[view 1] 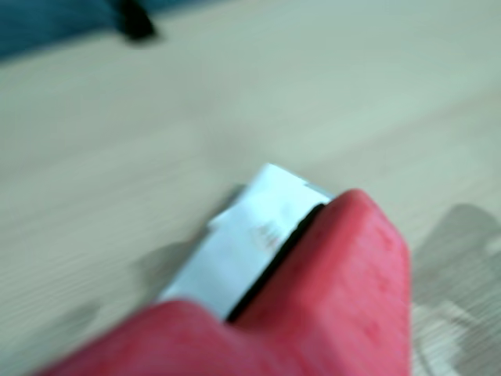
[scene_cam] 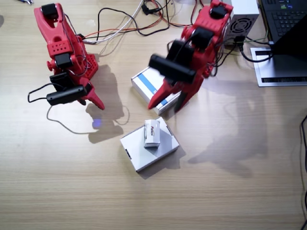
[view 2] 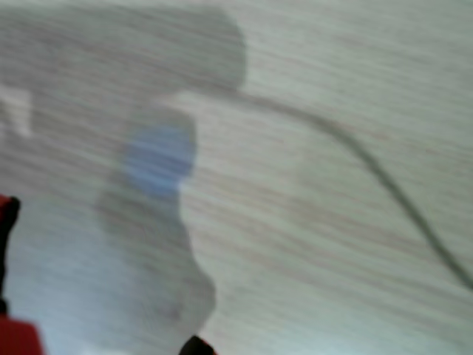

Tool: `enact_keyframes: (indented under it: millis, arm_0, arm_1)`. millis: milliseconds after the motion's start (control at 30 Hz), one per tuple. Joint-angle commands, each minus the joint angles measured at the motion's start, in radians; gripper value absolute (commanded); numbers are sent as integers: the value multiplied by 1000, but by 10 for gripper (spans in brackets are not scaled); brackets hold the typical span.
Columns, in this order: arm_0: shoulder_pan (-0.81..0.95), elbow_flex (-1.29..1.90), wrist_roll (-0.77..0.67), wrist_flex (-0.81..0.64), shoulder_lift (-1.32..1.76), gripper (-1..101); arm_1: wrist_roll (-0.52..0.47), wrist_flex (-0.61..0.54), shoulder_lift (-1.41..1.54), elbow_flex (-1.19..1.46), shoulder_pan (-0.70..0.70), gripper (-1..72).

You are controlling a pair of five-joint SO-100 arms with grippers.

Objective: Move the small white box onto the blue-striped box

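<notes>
The small white box (scene_cam: 152, 133) stands upright on a plain white flat box (scene_cam: 160, 152) near the table's middle. Behind it lies the blue-striped box (scene_cam: 146, 81), its near end partly covered by my left gripper (scene_cam: 166, 105). That gripper hangs open, fingers pointing down on either side of the striped box's near corner, a short way from the small box. In a wrist view a red finger (view 1: 344, 282) fills the foreground with a blurred white box (view 1: 250, 243) beyond it. My right gripper (scene_cam: 96, 101) hovers over bare table, its fingers showing as two separate tips.
A laptop (scene_cam: 288, 24) and a white power unit (scene_cam: 243, 19) sit at the back corner behind the left arm. Cables (scene_cam: 124, 24) run along the back edge, and a thin black cable (scene_cam: 38, 93) loops beside the right arm. A faint blue light spot (scene_cam: 97, 123) (view 2: 159, 159) marks the wood.
</notes>
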Motion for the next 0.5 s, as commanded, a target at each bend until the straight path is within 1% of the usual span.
enact_keyframes:
  millis: [0, 100, 200, 333, 367, 467]
  arm_0:
    - [61, -276, 55, 95, -288, 450]
    - [52, -460, 107, 193, -474, 439]
    - [32, -577, 133, 222, -601, 423]
    - [5, -939, 163, 402, -884, 389]
    - [5, -1086, 166, 468, -988, 358]
    - [28, -1129, 144, 469, -1057, 244]
  arm_1:
    - [-51, 34, 147, 49, 52, 440]
    - [-55, 78, 249, 77, 71, 442]
    - [-58, 133, 370, 107, 63, 443]
    - [-58, 146, 399, 115, 67, 444]
    - [-57, 147, 405, 117, 67, 444]
    - [-49, 170, 462, 130, 69, 442]
